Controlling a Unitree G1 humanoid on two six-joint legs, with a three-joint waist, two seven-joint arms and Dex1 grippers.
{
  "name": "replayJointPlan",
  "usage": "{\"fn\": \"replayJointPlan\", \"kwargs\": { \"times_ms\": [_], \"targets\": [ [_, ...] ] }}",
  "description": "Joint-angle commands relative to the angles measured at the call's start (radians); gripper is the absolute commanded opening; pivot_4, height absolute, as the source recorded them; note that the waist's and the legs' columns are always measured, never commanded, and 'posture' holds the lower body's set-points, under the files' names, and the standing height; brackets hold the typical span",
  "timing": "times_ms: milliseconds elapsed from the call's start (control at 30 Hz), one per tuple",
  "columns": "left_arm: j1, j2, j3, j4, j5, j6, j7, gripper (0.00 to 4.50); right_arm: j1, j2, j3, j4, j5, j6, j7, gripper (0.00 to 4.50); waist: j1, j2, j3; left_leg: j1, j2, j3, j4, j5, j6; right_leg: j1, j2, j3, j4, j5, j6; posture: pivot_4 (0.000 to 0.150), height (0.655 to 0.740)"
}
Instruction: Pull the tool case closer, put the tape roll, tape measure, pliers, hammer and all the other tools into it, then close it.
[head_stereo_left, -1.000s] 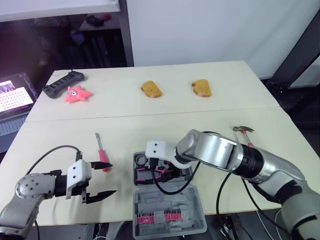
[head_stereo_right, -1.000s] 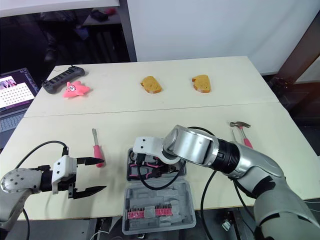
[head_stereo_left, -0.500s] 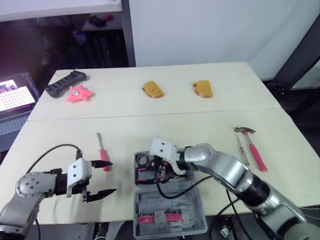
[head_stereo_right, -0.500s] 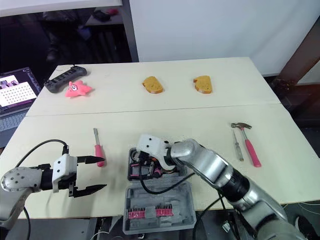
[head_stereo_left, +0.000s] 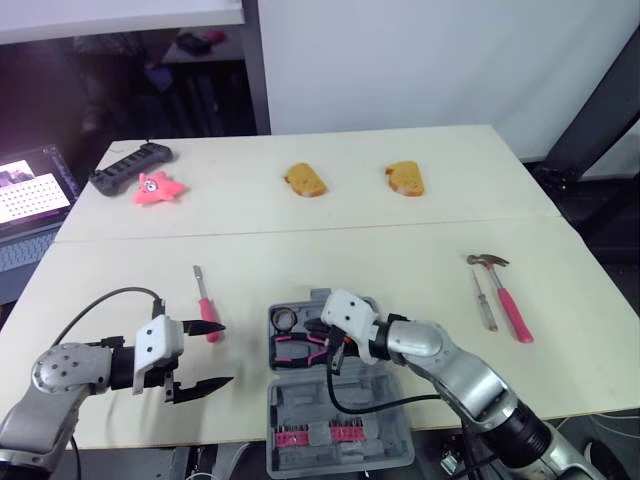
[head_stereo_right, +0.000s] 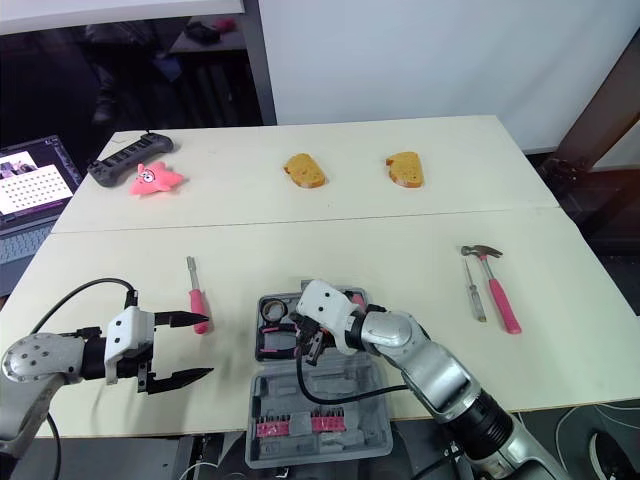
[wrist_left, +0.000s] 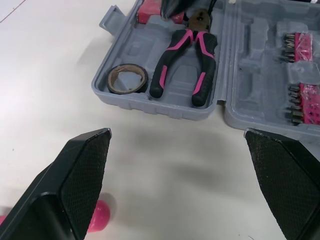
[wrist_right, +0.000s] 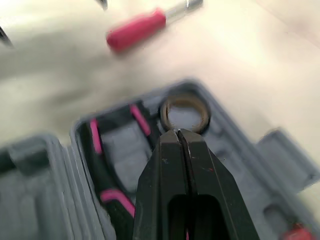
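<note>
In the left eye view, the case (head_stereo_left: 340, 400) is sitting open at the bottom middle of the frame. Your right gripper (head_stereo_left: 330, 352) is hanging over its upper half, fingers pointing mostly to the left. Your left gripper (head_stereo_left: 226, 355) is waiting at the lower left, spread wide and holding nothing. The screwdriver (head_stereo_left: 204, 303) is lying just above it. It is running up and down the frame, pink handle low and metal tip high. The handle end is sitting just beside the upper fingertip. The hammer (head_stereo_left: 507, 298) is lying at the right side, well apart from both grippers, beside a thin tool (head_stereo_left: 484, 302).

In the right eye view, you are seeing the same thing. The left arm is much the nearer one to the screwdriver, so I think that tool is calling for that arm.

In the left wrist view, the two black fingers (wrist_left: 80, 175) are standing far apart with bare table between them. The pink handle end is peeking out at the bottom left corner, off to the side of the gap. So I think you are needing to swing that way first. Ahead, the pliers (wrist_left: 185, 60) and the tape roll (wrist_left: 127, 80) are lying inside the case.

In the right wrist view, the fingers are pressing together and gripping nothing. They are hanging over the case, with the tape roll just past their tips.
</note>
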Motion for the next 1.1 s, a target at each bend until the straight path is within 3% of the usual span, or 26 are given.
{"fn": "replayJointPlan", "kwargs": {
  "times_ms": [33,467,900,1100],
  "targets": [
    [-0.009,0.012,0.023,-0.018,-0.010,-0.002,-0.001,4.50,0.005,0.015,-0.003,0.009,-0.031,-0.028,0.013,0.03,0.000,0.000,0.000,0.000,0.000,0.000,0.000,0.000,0.000,0.000,0.000,0.000,0.000,0.000,0.000,0.150,0.7400],
    [-0.015,0.009,0.018,-0.016,-0.007,-0.002,0.006,4.50,-0.012,-0.009,0.061,0.070,-0.134,0.133,0.079,0.03,0.001,-0.002,-0.002,0.005,0.000,0.000,0.000,0.000,0.000,0.005,0.000,0.000,-0.001,0.000,0.000,0.150,0.7400],
    [-0.018,0.007,0.023,-0.003,-0.001,-0.016,0.008,4.50,-0.107,-0.079,0.246,0.108,-0.321,0.261,0.165,0.03,0.004,-0.007,-0.011,0.018,0.000,-0.001,-0.001,-0.001,0.001,0.020,0.000,-0.001,-0.003,-0.002,0.001,0.150,0.7400],
    [-0.023,0.007,0.021,0.004,0.002,-0.020,0.008,4.50,-0.134,-0.001,0.112,0.051,-0.244,0.156,0.162,0.03,0.004,-0.011,-0.014,0.019,0.000,-0.002,-0.001,-0.001,0.001,0.021,-0.001,-0.001,-0.004,-0.002,0.001,0.150,0.7400]
  ]
}}
